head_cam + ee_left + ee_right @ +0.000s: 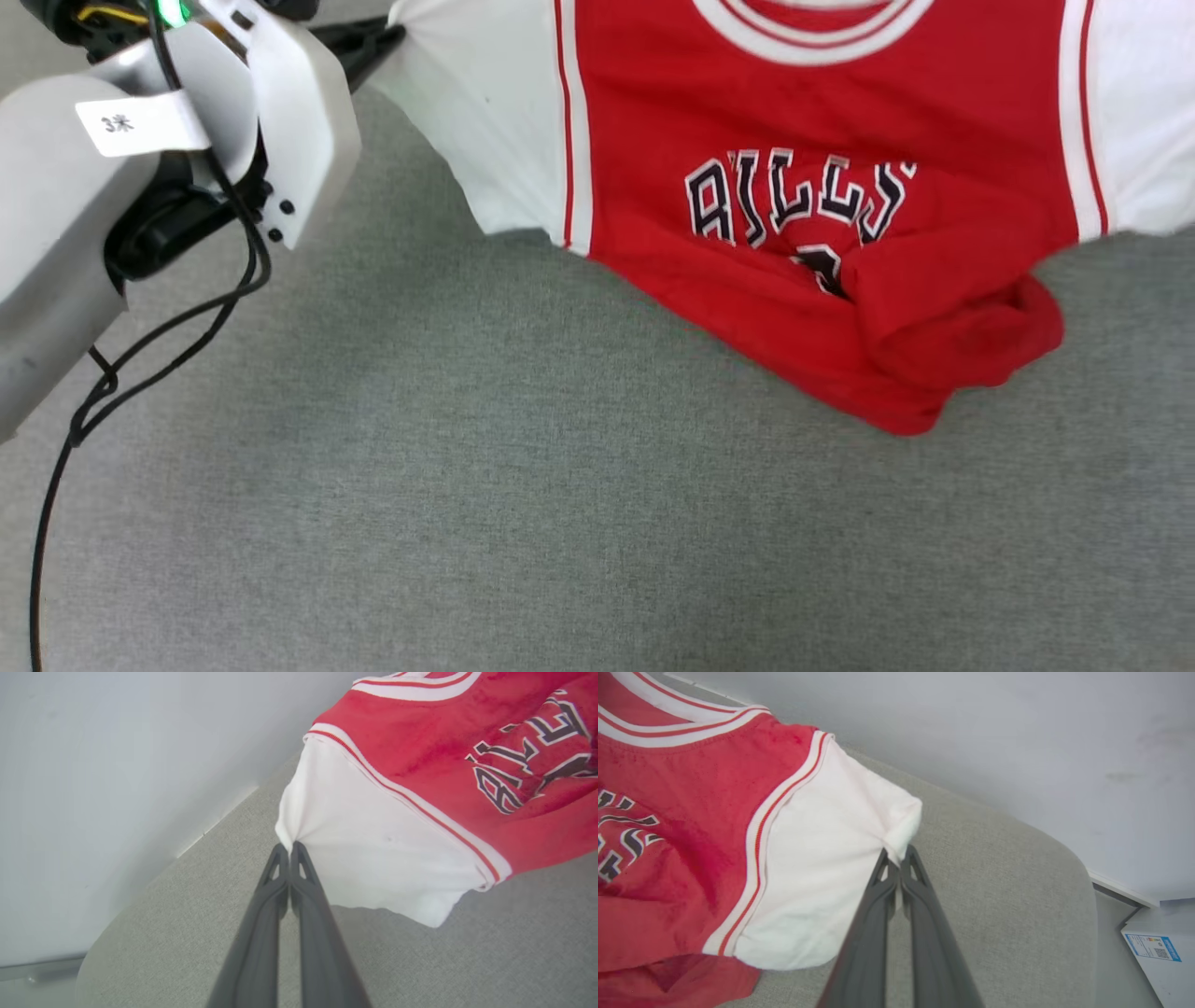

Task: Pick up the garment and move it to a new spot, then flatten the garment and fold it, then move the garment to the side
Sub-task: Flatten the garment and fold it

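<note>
The garment (822, 187) pinched by both sleeves
The left gripper (290, 848) and right gripper (899, 851) were each clamped tight on a white sleeve edge; its body hung over the grey surface (420, 485), hem bunched.

My left pincer (289, 848) has its two long dark fingers (259, 933) pressed together on the edge of the white short sleeve (373, 858) of the small red jersey-style garment (420, 751). The cloth puckers at the tips. Black white-edged letters (523, 779) show at right. A grey fabric-covered counter (467, 961) lies beneath, with a pale wall (93, 788) at left.
</note>
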Controlling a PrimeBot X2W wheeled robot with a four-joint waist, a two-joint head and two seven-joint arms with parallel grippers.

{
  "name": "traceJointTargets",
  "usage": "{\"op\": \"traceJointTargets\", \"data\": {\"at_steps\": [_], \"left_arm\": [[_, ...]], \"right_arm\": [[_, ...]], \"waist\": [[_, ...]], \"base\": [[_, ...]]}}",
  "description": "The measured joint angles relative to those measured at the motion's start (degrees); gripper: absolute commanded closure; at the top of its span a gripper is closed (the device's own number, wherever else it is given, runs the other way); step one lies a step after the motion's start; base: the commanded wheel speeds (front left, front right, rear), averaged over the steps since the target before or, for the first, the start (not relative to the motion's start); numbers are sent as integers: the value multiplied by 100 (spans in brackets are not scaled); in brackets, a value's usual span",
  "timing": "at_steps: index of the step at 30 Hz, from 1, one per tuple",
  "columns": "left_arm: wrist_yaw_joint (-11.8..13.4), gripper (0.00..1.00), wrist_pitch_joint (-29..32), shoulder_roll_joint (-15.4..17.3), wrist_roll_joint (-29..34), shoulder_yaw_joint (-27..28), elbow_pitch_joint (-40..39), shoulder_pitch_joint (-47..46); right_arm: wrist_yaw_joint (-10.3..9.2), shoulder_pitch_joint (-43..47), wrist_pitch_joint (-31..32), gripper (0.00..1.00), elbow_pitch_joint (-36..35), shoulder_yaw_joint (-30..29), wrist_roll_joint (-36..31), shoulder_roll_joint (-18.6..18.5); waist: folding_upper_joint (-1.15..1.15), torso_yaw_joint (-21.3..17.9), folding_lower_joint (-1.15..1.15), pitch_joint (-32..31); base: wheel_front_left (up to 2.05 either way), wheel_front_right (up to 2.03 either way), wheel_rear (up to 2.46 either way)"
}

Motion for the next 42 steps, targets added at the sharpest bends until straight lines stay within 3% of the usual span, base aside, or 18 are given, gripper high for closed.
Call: {"op": "traceJointTargets", "data": {"at_steps": [7, 12, 17, 29, 42], "left_arm": [[109, 100, -347, 54, 141, 248, -181, -269], [201, 100, -544, -48, 300, 434, -160, -659], [341, 100, -842, -410, 460, 665, 193, -1122], [197, 100, -1460, -1213, 669, 1039, 1891, -2449], [57, 100, -2354, -1488, 766, 1287, 3140, -3174]], "right_arm": [[0, -31, -603, 100, -399, 0, -111, -282], [0, -432, -806, 100, -512, -35, -377, -272], [0, -1107, -928, 100, -276, -58, -787, 91], [0, -3380, -1497, 100, 1129, 297, -1954, 1096], [0, -4872, -2301, 100, 2515, 581, -2444, 1686]], "waist": [[0, -116, 0, -534], [0, -234, 0, -737], [0, -263, 0, -714], [0, -253, 0, -256], [0, -179, 0, 90]], "base": [[0, 0, 0], [0, 0, 0], [0, 0, 0], [0, 0, 0], [0, 0, 0]]}}
